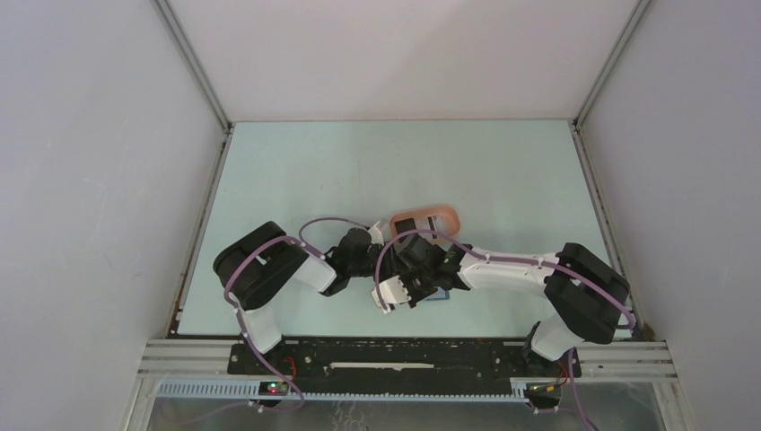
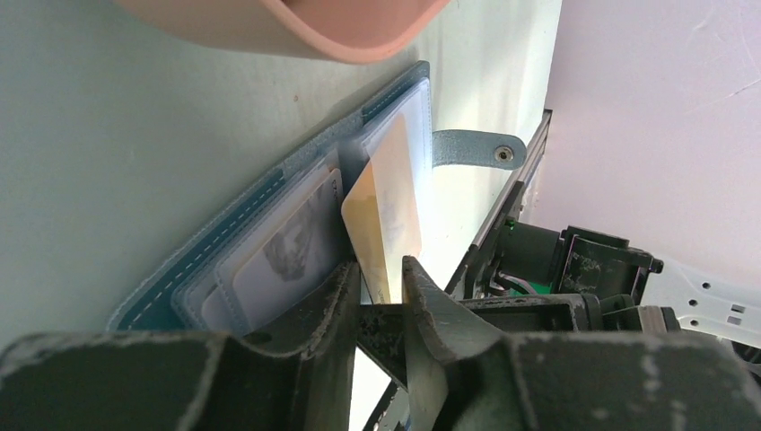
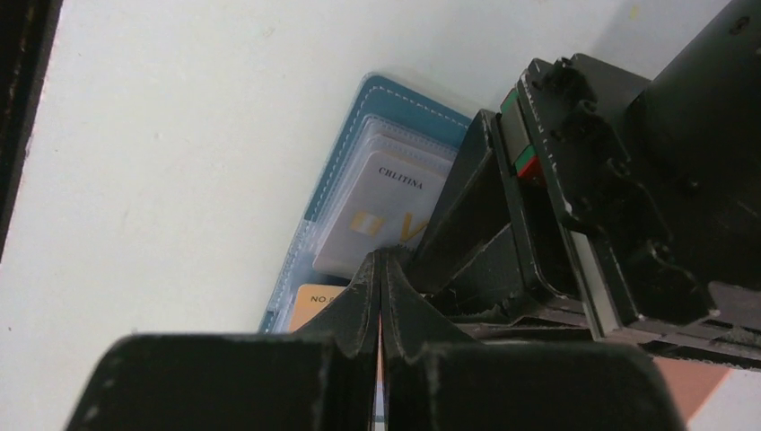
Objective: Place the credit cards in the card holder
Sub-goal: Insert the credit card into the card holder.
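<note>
The card holder [image 2: 260, 193] is blue with pale stitching. The credit card [image 2: 388, 211] is cream fading to orange; the tray [image 2: 296, 27] is salmon-pink.

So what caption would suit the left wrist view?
Orange credit card partly in a clear pocket just beyond the left gripper's parted fingers, at the open blue card holder.

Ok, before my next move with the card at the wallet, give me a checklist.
1. Card holder lying open on the table: ok.
2. Orange card fully in a slot: not ok, a strip of it stands out.
3. Left end effector gripping the card: not ok, jaws stand apart.
4. Right end effector shut: ok.
5. Right end effector holding anything: cannot tell.
</note>
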{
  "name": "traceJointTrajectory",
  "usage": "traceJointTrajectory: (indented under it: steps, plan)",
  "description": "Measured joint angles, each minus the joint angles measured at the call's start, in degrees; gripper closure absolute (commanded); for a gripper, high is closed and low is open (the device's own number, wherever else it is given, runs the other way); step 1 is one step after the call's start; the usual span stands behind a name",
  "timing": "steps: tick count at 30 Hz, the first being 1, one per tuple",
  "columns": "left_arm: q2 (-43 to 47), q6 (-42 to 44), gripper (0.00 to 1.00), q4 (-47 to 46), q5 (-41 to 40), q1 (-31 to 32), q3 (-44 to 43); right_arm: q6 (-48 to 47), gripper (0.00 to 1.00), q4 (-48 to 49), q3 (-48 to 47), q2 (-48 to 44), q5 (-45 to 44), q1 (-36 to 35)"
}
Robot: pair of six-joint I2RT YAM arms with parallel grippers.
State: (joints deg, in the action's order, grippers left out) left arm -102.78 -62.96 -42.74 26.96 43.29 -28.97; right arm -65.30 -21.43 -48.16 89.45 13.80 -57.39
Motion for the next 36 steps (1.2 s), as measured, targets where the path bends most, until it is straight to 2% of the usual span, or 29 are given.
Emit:
traceJointTrajectory:
  steps: [21,30,36]
  plan:
    - [0.0,0.1,0.68,0.7,0.2,0.0,-0.7,0.7,0.96,-3.6,1.7,-4.3,-0.9,4.1]
    - [0.6,1.0,0.68,2.8,-0.2,0.0,-1.2,4.0,0.96,-6.6,1.7,-12.7,10.9,11.4]
    - [1.9,2.6,0.73,7.4,-1.4,0.2,-2.6,5.0,0.96,-7.7,1.7,-13.6,14.4,14.6]
